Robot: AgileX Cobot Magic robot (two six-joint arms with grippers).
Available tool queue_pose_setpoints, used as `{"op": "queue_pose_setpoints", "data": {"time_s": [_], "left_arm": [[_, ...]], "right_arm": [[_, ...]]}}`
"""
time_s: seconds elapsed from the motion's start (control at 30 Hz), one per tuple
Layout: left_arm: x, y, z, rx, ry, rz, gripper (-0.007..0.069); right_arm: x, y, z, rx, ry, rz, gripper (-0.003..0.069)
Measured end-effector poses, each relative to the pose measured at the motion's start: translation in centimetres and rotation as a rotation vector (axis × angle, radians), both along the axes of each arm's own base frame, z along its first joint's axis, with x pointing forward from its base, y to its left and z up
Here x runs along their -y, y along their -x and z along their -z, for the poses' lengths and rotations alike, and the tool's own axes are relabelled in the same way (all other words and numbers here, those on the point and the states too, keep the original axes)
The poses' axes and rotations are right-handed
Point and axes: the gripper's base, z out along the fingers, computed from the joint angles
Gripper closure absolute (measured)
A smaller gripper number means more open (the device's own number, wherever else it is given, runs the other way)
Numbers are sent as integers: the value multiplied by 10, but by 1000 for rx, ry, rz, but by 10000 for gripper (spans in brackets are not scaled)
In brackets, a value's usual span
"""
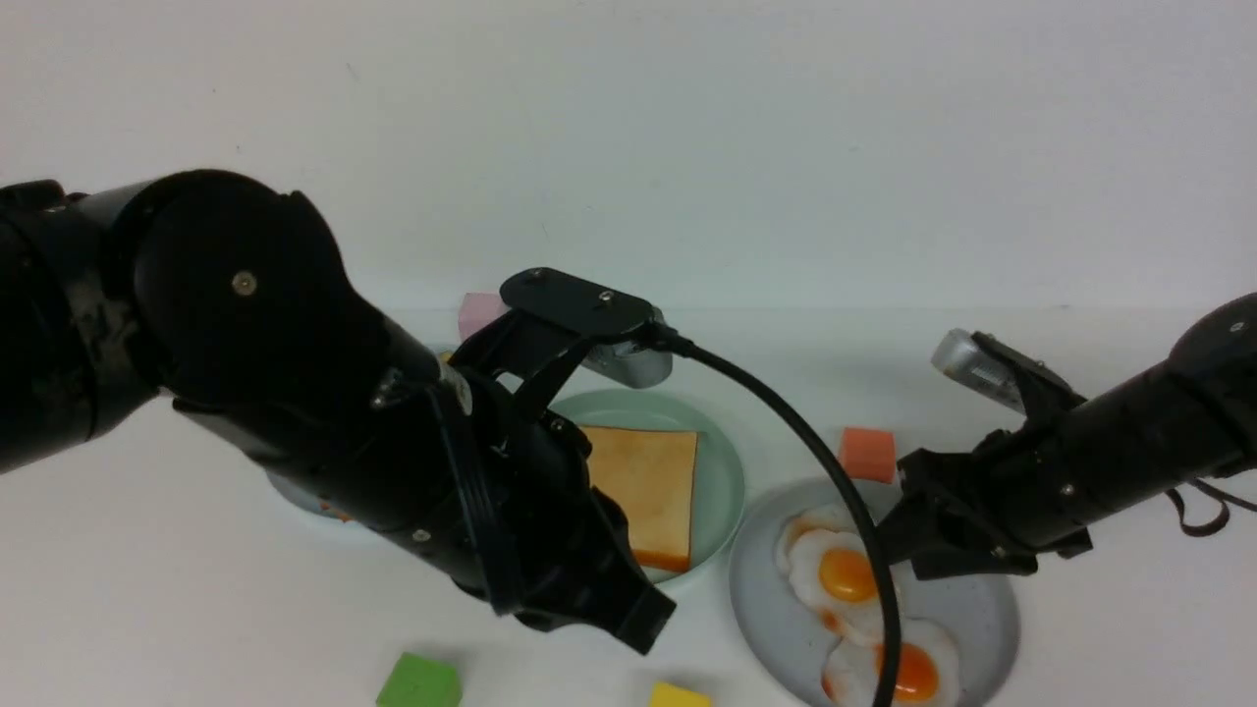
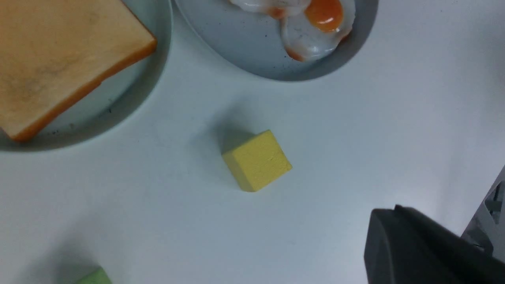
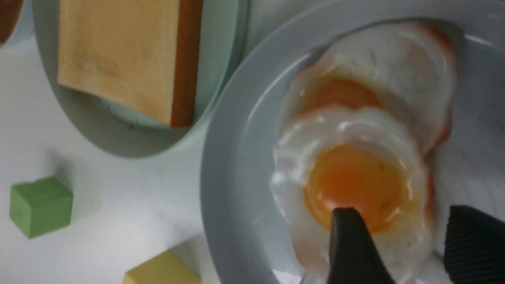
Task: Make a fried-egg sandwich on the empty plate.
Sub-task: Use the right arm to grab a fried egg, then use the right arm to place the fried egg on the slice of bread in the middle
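Note:
The mint-green plate [image 1: 722,462] [image 2: 159,75] [image 3: 118,144] carries one golden toast slice [image 1: 648,491] [image 2: 59,55] [image 3: 118,59] with nothing on top; a fried-egg sandwich is not in view. Beside it a grey plate [image 1: 982,609] [image 3: 225,189] holds loose fried eggs [image 1: 845,574] [image 3: 355,181]. My right gripper [image 1: 889,550] [image 3: 400,215] is open just above the middle egg, its fingers straddling the egg's edge beside the yolk. My left gripper [image 1: 643,619] [image 2: 384,217] is shut and empty, raised over bare table in front of the mint plate.
Small cubes lie about: yellow [image 1: 678,697] [image 2: 257,160], green [image 1: 419,682] [image 3: 39,205], orange [image 1: 868,454] and pink [image 1: 481,312]. A pale-blue plate [image 1: 295,503] is mostly hidden behind my left arm, whose cable crosses in front of the grey plate.

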Motion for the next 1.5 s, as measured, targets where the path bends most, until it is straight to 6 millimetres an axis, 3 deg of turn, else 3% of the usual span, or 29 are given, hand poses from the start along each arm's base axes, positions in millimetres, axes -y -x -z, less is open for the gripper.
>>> {"op": "queue_pose_setpoints", "data": {"time_s": [0.23,0.5,0.63,0.83,1.0,1.17,1.3,1.4,1.5], "left_arm": [[0,1,1,-15,-8,5,638],[-1,2,1,-19,-10,6,638],[-1,2,1,-19,-10,6,638],[-1,2,1,-19,-10,6,636],[-1,2,1,-20,-16,10,634],[-4,2,3,-17,-54,6,629],[-10,0,2,10,-103,-35,627],[-18,2,-6,50,-119,-79,624],[-27,8,-18,92,-114,-125,623]], "right_arm": [[0,-5,19,-21,7,-2,305],[-1,-7,23,-21,-5,-6,319],[-3,-8,25,-18,-23,-15,374],[-2,-9,29,-27,-36,-16,595],[3,-9,28,-33,-47,-6,615],[9,-9,8,9,-29,-32,615],[2,-19,-38,60,16,-73,615],[-18,-29,-69,109,74,-101,615],[-55,-35,-94,167,101,-155,615]]}}
